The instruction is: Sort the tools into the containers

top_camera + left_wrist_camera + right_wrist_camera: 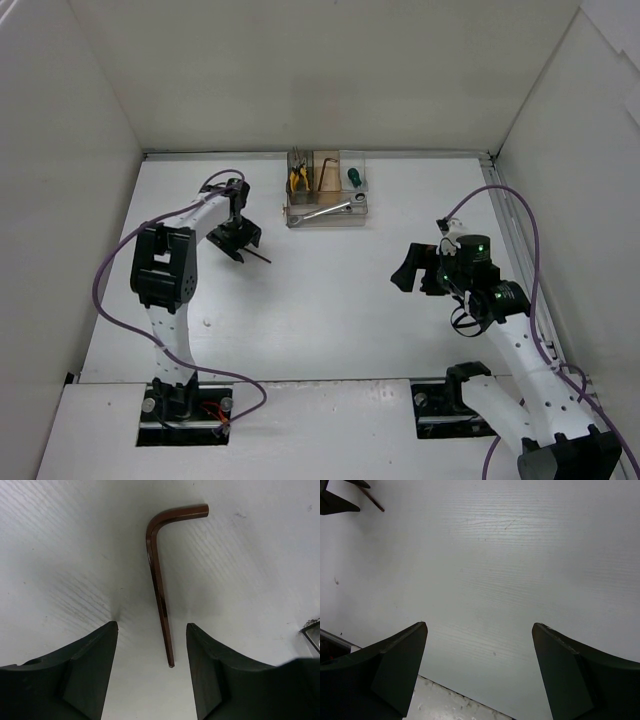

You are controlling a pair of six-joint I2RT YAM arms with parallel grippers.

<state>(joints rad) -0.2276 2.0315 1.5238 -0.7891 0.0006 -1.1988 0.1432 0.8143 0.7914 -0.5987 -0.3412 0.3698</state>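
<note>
Left claw (152,630) open, jaws either side of the L-shaped hex key (156,580) — not touching it; key flat on the worktop (330,300), left of the organizer box (340,222); right claw (480,630) wide open, holding nothing.

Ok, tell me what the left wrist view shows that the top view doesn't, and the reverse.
Left wrist only: the key's L-shaped bend, and its straight end lying between the left jaws, which stand apart on either side of it. Top only: what the box holds, namely pliers, screwdriver and wrench, plus the right arm. Both: the key on the table with the left jaws over it.
</note>
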